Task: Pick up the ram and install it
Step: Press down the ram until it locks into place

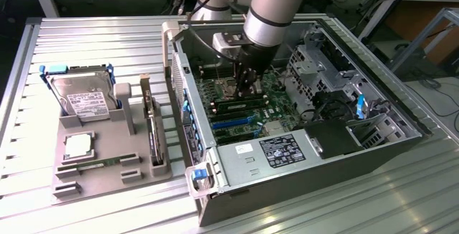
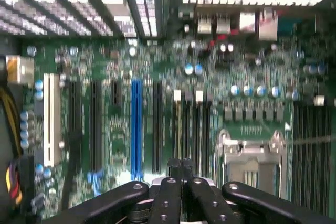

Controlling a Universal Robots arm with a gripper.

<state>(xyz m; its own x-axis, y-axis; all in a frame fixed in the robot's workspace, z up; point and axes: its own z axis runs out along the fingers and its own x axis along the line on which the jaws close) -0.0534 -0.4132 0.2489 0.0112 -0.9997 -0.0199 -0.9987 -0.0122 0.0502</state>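
Right, my hand [image 1: 248, 91] is down inside the open computer case [image 1: 373, 137], its fingers [image 2: 169, 192] pressed together. The ram [image 1: 235, 105] lies along a motherboard [image 1: 276, 113] slot just under the fingertips; I cannot tell whether they touch. A second stick [image 1: 97, 163] rests in the tray [image 1: 136, 153] on the worktop [image 1: 93, 40].

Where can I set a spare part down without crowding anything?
Bare table lies beyond the tray, and a wide strip runs along the case on the camera's side. It is crowded on the tray, around the hard drive, and inside the case, where the gripper is just above the ram.
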